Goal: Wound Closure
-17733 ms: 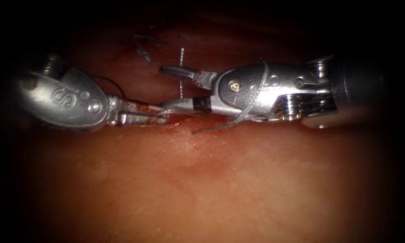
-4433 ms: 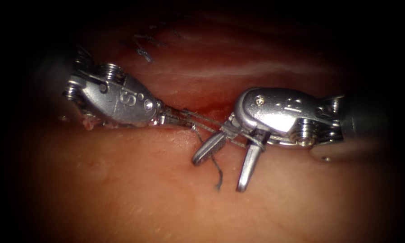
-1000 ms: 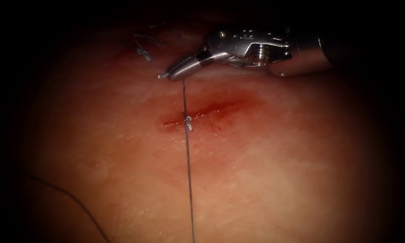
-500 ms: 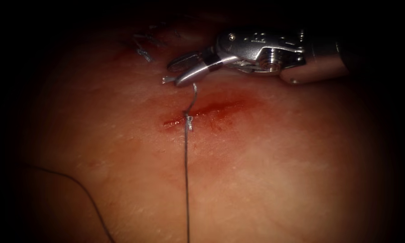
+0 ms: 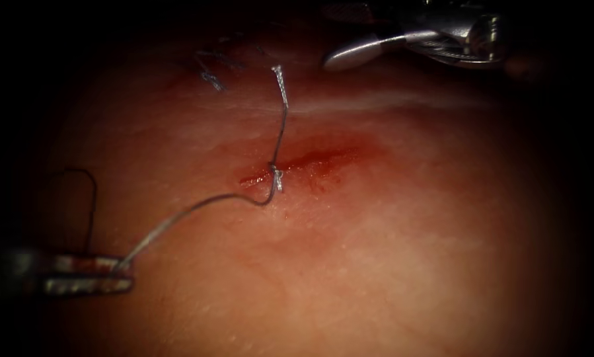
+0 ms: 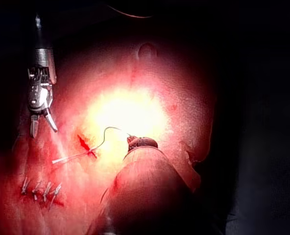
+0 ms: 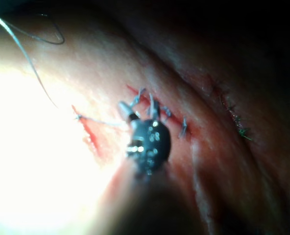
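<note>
Red-stained tissue (image 5: 349,264), knotted thread (image 5: 280,132) across cut (image 5: 303,162); left end effector (image 5: 121,274) clamped on thread, right end effector (image 5: 333,61) apart, empty.

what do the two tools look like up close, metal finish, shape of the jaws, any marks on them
The right tool is bright polished metal: a slim, smooth, tapered jaw runs back to a rounded wrist joint with a disc-like pivot. In the left wrist view it hangs from a thin shaft with two short prongs. The left tool has two flat, straight, parallel silver jaws smeared with red fluid. No lettering is readable on either.
</note>
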{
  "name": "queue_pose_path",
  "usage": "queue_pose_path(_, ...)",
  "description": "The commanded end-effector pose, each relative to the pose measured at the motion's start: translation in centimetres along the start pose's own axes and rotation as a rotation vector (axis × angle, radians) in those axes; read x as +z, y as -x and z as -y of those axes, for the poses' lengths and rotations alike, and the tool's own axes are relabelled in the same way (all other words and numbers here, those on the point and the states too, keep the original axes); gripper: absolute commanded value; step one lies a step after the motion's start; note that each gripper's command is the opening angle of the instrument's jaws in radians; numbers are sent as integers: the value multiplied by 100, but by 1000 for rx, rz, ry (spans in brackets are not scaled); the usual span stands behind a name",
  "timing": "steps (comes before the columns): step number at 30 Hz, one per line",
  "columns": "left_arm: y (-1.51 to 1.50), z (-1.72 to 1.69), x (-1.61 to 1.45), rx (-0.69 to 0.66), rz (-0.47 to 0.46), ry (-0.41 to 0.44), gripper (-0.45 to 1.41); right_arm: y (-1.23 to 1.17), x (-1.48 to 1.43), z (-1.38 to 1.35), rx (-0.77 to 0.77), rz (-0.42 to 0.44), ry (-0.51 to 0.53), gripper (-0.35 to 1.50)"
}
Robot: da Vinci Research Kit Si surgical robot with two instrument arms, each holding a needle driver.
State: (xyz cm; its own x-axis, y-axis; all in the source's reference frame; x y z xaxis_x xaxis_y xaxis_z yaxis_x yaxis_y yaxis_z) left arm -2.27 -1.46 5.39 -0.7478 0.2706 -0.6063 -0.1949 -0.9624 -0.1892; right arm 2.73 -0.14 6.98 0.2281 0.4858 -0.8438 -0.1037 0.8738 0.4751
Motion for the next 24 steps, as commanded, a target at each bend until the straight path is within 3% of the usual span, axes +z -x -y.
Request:
queue_pose_path(1, 4, 1, 5, -1, 1, -1, -45, -11, 9, 6, -19, -1, 13, 111)
queue_pose_path(5, 9, 35, 5, 0, 17, -14, -45, -27, 33, 38, -13, -39, -8, 101)
queue_pose_path(8, 8, 48, 9, 5, 21, -20, -45, -25, 54, 54, -21, -51, 1, 98)
queue_pose_path(11, 5, 58, 15, 9, 28, -29, -45, -14, 75, 64, -35, -48, 18, 93)
queue_pose_path(15, -3, 72, 36, 20, 25, -23, -45, 20, 109, 76, -75, -48, 19, 81)
queue_pose_path(18, -6, 80, 48, 26, 25, -23, -45, 30, 114, 88, -77, -49, 4, 71)
queue_pose_path(24, -4, 96, 81, 30, 17, -20, -45, 20, 104, 110, -77, -59, -25, 44)
